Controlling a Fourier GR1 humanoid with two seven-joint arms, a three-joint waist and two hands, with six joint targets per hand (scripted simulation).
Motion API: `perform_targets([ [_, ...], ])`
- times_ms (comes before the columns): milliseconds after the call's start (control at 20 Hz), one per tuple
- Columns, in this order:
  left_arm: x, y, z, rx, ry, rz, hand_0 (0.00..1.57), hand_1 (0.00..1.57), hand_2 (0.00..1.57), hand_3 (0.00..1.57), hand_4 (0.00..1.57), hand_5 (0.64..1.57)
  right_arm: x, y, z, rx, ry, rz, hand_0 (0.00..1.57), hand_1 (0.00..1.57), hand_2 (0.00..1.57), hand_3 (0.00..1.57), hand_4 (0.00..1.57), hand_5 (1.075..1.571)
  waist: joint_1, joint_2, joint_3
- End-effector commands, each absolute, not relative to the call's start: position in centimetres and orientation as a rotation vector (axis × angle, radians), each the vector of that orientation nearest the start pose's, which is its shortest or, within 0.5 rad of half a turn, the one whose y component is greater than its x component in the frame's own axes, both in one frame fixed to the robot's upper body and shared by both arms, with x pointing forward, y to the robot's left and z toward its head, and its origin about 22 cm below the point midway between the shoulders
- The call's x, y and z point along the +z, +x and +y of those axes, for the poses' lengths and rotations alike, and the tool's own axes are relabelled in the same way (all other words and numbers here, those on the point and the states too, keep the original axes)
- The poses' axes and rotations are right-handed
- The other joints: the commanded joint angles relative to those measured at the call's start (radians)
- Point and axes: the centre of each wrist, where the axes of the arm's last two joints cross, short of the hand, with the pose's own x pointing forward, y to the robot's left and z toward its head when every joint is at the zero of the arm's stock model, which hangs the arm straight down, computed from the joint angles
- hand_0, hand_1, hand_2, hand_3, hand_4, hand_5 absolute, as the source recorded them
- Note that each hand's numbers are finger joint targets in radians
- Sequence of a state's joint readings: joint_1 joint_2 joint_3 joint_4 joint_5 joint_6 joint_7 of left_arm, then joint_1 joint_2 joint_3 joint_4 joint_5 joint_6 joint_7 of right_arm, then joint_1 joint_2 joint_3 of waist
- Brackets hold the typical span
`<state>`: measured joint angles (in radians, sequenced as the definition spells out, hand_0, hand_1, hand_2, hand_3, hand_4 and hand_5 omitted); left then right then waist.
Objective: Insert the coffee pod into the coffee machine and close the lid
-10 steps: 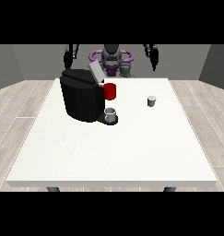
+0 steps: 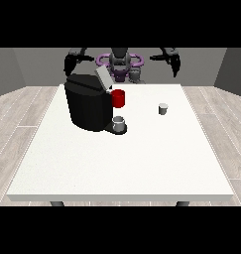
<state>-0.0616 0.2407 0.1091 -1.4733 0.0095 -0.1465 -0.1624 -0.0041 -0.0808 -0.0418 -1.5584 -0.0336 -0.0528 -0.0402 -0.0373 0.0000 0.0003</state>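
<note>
A black coffee machine point(image 2: 89, 105) stands on the left half of the white table point(image 2: 122, 158), its grey lid point(image 2: 103, 77) tilted up and open, a red part point(image 2: 118, 98) at its front. A small grey cup point(image 2: 119, 123) sits on its drip stand. The small grey coffee pod point(image 2: 163, 108) stands alone on the table to the right of the machine. The hand at the view's right point(image 2: 175, 64) hangs raised above the table's far edge, well behind the pod. Behind the machine, the hand at the view's left point(image 2: 69, 64) is also raised. Neither holds anything.
The robot's torso point(image 2: 120, 64) stands behind the far table edge. The table's front edge point(image 2: 120, 197) lies close to the camera.
The hand at the view's right has shifted slightly; the machine, cup and pod stay where they were.
</note>
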Motion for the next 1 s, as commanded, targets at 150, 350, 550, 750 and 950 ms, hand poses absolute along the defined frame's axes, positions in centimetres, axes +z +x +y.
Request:
perform_targets([
  [150, 4.8, 29.1, 37.2, -0.244, 0.231, -1.639, 0.00, 0.00, 0.00, 0.00, 0.00, 1.571, 2.1, 25.2, -24.8, -0.052, -0.060, -1.734, 0.00, 0.00, 0.00, 0.00, 0.27, 1.571, -0.095, 0.084, -0.0006],
  [350, 3.8, 29.9, 38.7, -0.255, 0.223, -1.571, 0.00, 0.00, 0.00, 0.00, 0.00, 1.571, 2.2, 25.1, -24.0, -0.032, -0.057, -1.761, 0.00, 0.00, 0.00, 0.00, 0.18, 1.571, -0.106, 0.116, -0.0007],
  [550, 4.7, 32.3, 38.1, -0.295, 0.266, -1.537, 0.00, 0.00, 0.00, 0.00, 0.00, 1.571, 2.7, 25.8, -20.5, -0.046, -0.026, -1.817, 0.00, 0.00, 0.00, 0.00, 0.19, 1.571, -0.117, 0.161, -0.0005],
  [750, 2.9, 32.7, 38.2, -0.277, 0.352, -1.538, 0.00, 0.00, 0.00, 0.00, 0.00, 1.571, 4.3, 26.9, -22.5, -0.033, -0.015, -1.860, 0.00, 0.00, 0.00, 0.00, 0.23, 1.571, -0.144, 0.228, -0.0008],
  [950, 1.9, 33.2, 38.1, -0.316, 0.344, -1.463, 0.00, 0.00, 0.00, 0.00, 0.00, 1.571, 3.5, 26.7, -22.0, -0.052, -0.027, -1.770, 0.00, 0.00, 0.00, 0.00, 0.26, 1.571, -0.117, 0.192, -0.0006],
])
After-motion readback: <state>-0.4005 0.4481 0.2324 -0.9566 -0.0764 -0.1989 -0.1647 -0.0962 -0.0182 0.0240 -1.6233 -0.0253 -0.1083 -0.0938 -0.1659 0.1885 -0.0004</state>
